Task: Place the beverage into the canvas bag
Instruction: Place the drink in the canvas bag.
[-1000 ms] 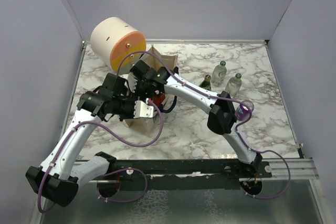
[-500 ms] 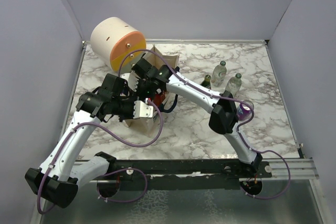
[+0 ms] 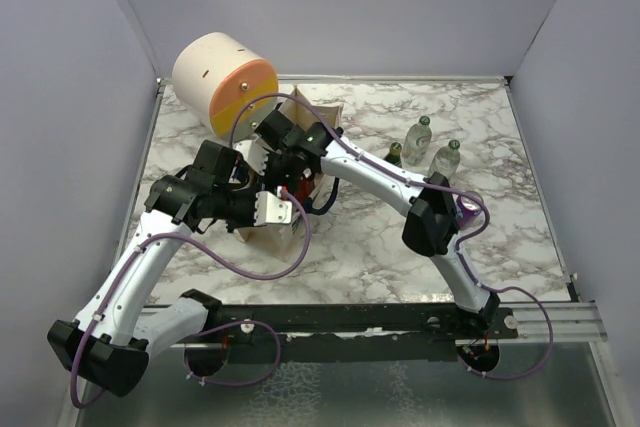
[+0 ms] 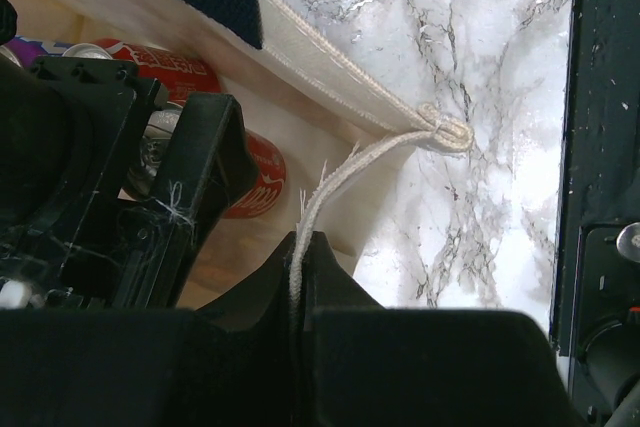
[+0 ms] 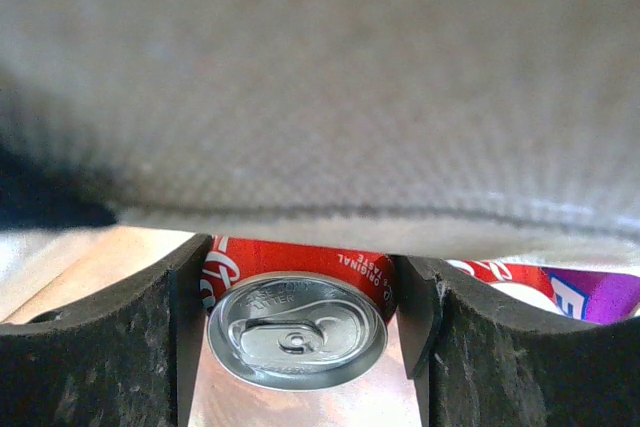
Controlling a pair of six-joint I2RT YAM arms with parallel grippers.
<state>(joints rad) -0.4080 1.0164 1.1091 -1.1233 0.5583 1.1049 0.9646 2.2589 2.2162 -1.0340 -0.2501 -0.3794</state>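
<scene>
The right fingers (image 5: 120,347) clamp a red cola can (image 5: 297,332) from both sides, inside the canvas bag (image 4: 330,87) on the marble counter (image 4: 480,97). Its silver pull-tab lid faces the wrist, long axis along the fingers. The left fingers (image 4: 370,347), pressed together, pinch the bag's rim.

canvas bag (image 4: 330,62): beige, navy handle, mouth open | red can (image 5: 297,332): silver pull-tab top showing, inside it

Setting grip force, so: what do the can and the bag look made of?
The can: thin metal, likely aluminium; shiny silver lid with pull tab, glossy red printed wall. The bag: matte beige woven cloth, probably canvas; visible weave, stitched hem, frayed threads.
</scene>
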